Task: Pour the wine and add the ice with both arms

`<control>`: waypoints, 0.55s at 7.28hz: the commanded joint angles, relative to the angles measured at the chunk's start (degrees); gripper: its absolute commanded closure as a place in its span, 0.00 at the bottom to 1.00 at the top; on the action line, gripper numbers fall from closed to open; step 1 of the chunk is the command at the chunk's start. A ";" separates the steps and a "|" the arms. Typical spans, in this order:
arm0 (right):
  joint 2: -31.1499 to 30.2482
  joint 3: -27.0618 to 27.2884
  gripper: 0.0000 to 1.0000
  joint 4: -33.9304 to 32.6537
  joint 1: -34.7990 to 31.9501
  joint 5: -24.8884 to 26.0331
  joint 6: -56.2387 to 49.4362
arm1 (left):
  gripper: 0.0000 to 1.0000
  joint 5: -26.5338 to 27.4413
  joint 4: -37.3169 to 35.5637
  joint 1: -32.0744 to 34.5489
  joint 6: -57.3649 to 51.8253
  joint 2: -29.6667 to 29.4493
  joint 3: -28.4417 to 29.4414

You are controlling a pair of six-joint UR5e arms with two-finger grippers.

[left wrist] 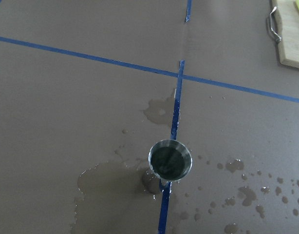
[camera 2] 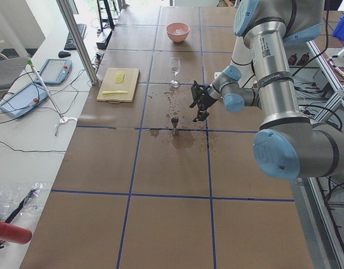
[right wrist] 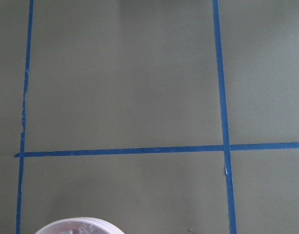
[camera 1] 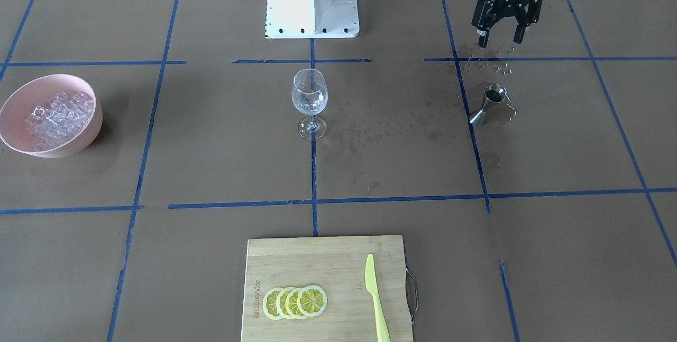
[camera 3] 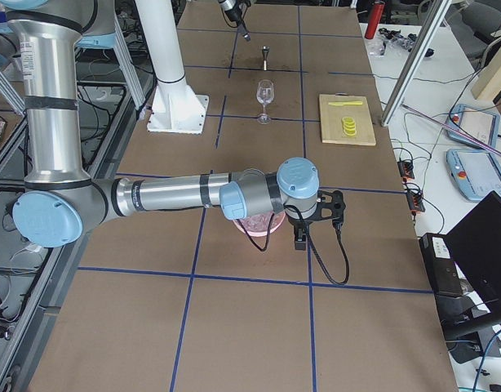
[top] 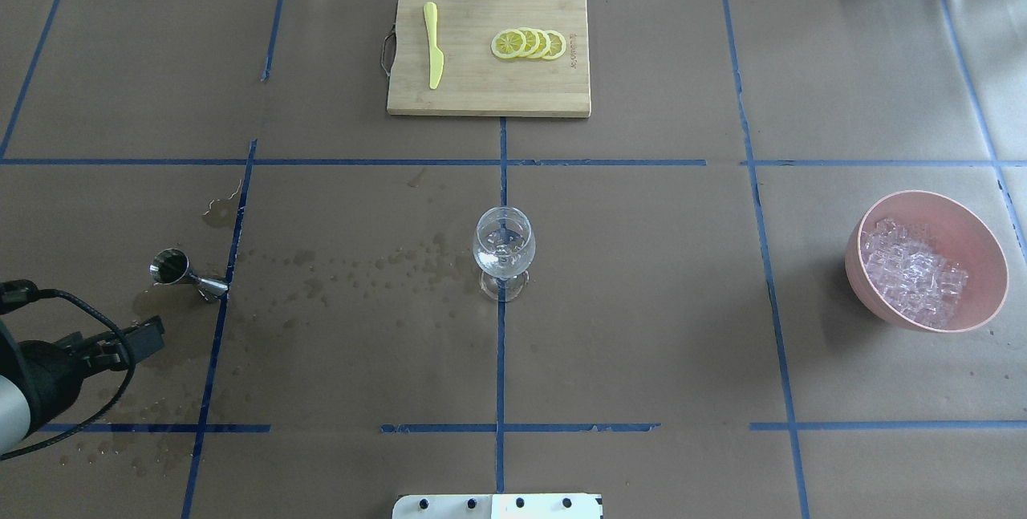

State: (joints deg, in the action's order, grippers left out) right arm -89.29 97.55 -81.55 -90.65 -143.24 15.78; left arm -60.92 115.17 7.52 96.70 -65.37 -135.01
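Front view: the left gripper (camera 1: 500,42) hangs spread and empty. The upright, hourglass-shaped steel jigger (camera 1: 489,105) stands just forward of it. Overhead: glassy ice cubes (top: 915,274) fill the pink bowl (top: 858,278), far right. Right-side view: the right gripper (camera 3: 302,238) hovers beside that bowl; its jaws stand open

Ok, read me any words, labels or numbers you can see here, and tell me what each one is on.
"ROBOTIQ": white lettering on the left gripper, just legible in the front-facing view.
Lettering burned along one edge of the cutting board: too small to read.
White sticker on the left arm: too blurred to read.
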 commanded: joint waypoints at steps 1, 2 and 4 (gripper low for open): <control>0.34 0.54 0.00 -0.01 0.04 -0.03 0.91 | 0.00 14.45 -1.17 -4.61 5.16 -8.67 11.99; 0.34 0.45 0.00 -0.01 0.12 -0.11 0.91 | 0.00 16.95 -1.17 -4.71 5.16 -9.33 12.84; 0.25 0.45 0.00 -0.01 0.13 -0.11 0.91 | 0.00 23.73 -0.91 -4.62 5.16 -11.43 17.57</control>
State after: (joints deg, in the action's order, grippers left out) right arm -89.01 98.00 -81.56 -90.55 -143.34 16.68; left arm -40.93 114.07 2.93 101.73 -75.15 -120.48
